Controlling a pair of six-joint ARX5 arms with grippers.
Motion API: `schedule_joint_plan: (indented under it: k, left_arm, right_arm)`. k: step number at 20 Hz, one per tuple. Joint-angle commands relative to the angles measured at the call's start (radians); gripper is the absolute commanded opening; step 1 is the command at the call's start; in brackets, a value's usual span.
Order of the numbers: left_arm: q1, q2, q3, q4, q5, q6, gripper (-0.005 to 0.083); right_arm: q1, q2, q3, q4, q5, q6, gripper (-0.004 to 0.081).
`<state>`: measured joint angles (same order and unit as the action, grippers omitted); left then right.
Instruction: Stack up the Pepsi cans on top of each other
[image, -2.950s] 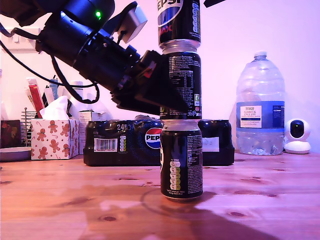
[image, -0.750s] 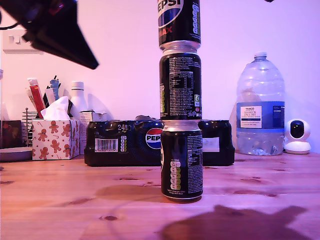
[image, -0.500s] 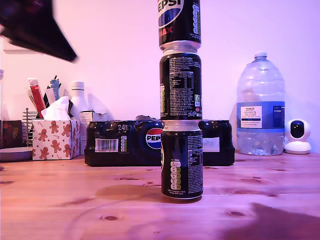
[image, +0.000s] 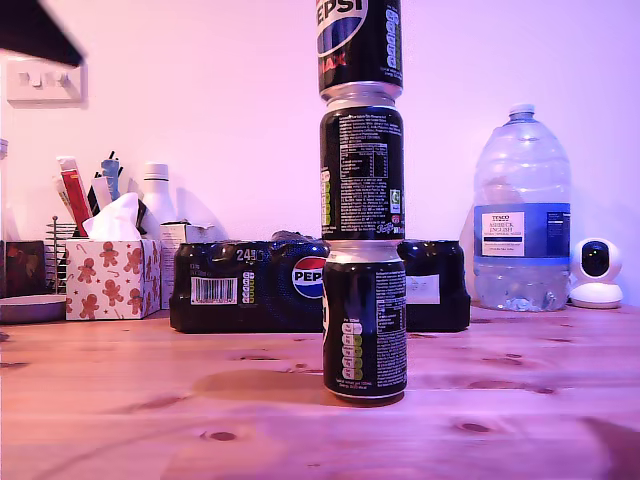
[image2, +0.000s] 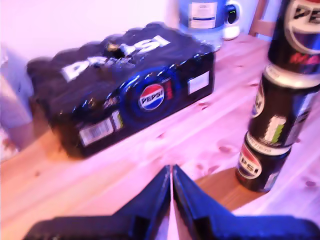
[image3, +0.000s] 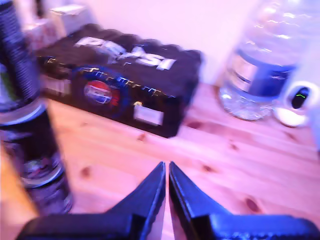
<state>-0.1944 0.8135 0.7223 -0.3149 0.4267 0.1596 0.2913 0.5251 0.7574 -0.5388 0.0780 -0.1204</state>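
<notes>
Exterior view: wooden table (image: 120, 400), pale wall (image: 200, 100), Pepsi cans (image: 362, 170) stacked upright.

Plain wall (image: 200, 100), light switch (image: 42, 80), knotty wooden table (image: 150, 400), pinkish light.

Pepsi cans (image: 363, 200) stacked three high on tabletop (image: 150, 400). Behind them: 24-pack (image: 240, 285); water bottle (image: 520, 215) to the exterior view's right of it, tissue box (image: 110, 275) to the exterior view's left.
</notes>
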Motion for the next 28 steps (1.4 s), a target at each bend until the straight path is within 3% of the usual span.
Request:
schedule_joint_plan:
  k: [1, 7, 12, 20, 28]
  left_arm:
    - [0.016, -0.021, -0.023, 0.007, 0.015, -0.005, -0.0024]
    - [0.058, -0.121, -0.09, 0.032, 0.022, -0.049, -0.0024]
    - [0.057, -0.248, -0.224, 0.137, 0.018, -0.139, -0.0024]
    - [0.022, -0.444, -0.379, 0.181, -0.018, -0.258, -0.0024]
    - [-0.048, -0.541, -0.415, 0.071, -0.05, -0.283, -0.0024]
  right_arm:
    - [-0.033, -0.035, -0.04, 0.026, -0.006, 0.039, -0.0013]
    - [-0.135, -0.14, -0.129, 0.039, -0.111, 0.077, -0.0013]
    - [-0.148, -0.264, -0.245, 0.106, -0.166, 0.099, -0.0013]
    - [-0.148, -0.408, -0.355, 0.13, -0.146, 0.2, -0.0013]
    - [-0.148, -0.483, -0.396, 0.096, -0.13, 0.282, -0.0013]
